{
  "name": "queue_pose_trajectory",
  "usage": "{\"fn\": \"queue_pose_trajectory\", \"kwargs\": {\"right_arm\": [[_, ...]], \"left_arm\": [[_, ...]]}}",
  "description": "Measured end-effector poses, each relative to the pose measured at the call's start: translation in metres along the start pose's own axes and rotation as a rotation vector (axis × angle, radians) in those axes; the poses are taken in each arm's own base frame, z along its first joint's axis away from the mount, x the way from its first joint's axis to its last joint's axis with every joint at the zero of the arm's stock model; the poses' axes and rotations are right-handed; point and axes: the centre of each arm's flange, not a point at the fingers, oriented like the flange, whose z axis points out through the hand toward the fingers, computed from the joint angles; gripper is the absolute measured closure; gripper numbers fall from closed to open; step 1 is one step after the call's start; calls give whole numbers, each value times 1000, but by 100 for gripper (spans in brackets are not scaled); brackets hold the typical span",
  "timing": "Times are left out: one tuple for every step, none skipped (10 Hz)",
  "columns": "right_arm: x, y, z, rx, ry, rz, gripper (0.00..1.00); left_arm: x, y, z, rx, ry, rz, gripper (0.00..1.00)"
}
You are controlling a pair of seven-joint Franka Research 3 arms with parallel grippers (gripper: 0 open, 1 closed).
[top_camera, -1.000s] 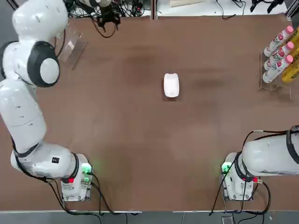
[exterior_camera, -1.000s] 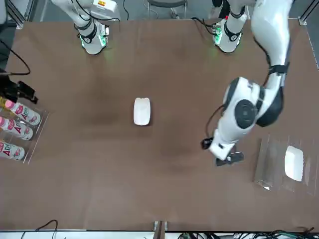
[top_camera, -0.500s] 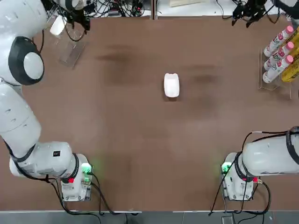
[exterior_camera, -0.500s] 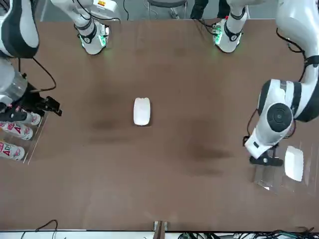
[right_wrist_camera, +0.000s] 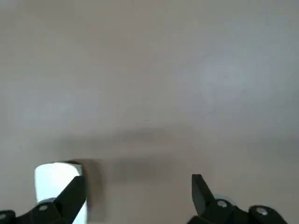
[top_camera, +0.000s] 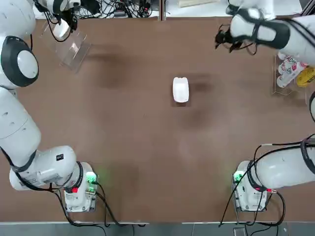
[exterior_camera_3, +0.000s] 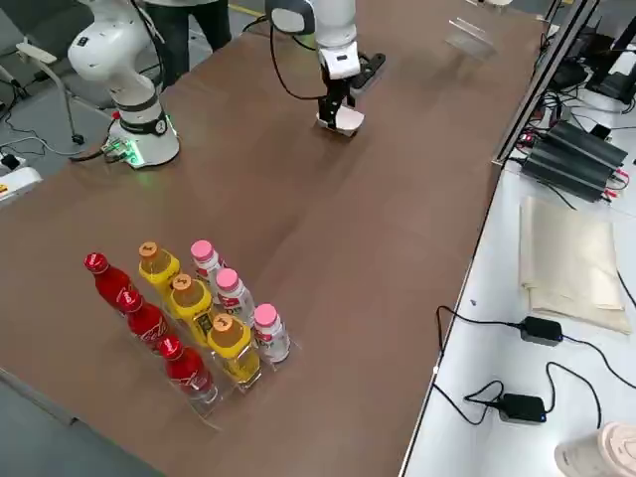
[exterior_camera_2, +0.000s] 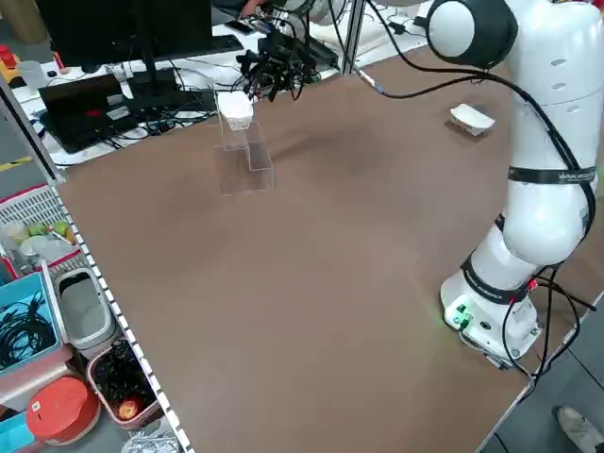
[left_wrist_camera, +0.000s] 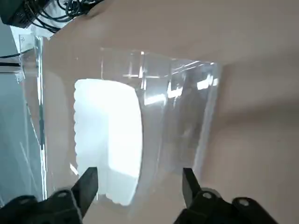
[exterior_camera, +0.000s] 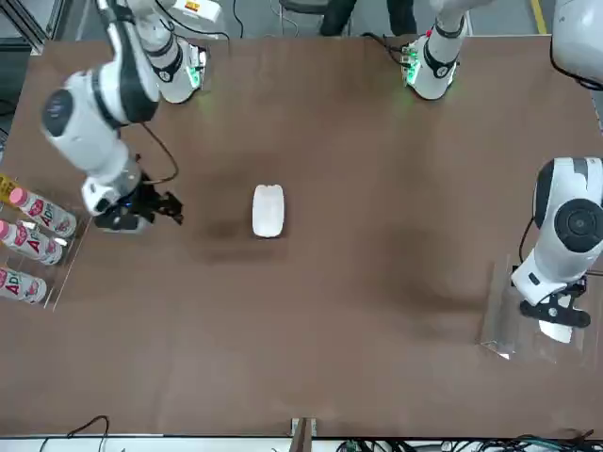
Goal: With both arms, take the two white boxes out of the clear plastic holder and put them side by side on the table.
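Hovering over the clear holder [left_wrist_camera: 187, 93] near the counter's [top_camera: 147, 147] far left corner, the left pincer [left_wrist_camera: 140, 186] stands spread, partly hiding the white box inside [left_wrist_camera: 107, 135]. Brown surface surrounds the other box [top_camera: 180, 90], mid-counter; the right pincer [right_wrist_camera: 140, 191], spread, hangs between it and the bottles [exterior_camera: 33, 242].

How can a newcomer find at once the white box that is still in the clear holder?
On the large brown matte table, look for the transparent slanted acrylic holder, beneath the left gripper. Inside it sits a small white box with rounded corners. Its twin lies on the bare tabletop; this one has see-through walls around it.
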Motion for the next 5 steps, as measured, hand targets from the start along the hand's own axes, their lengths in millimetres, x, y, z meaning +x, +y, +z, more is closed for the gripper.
{"fn": "queue_pose_trajectory", "kwargs": {"right_arm": [[-23, -29, 14, 18, 24, 34, 0], [-43, -52, 23, 37, 43, 56, 0], [-53, -61, 31, 49, 59, 66, 0], [-59, -65, 42, 61, 81, 75, 0], [-67, -70, 61, 72, 103, 85, 0]], "left_arm": [[1, -1, 15, 13, -1, 14, 30], [2, 0, 29, 22, 1, 28, 35], [2, 1, 39, 25, 3, 37, 45], [3, 1, 42, 25, 5, 39, 50], [5, 2, 38, 26, 14, 39, 68]]}}
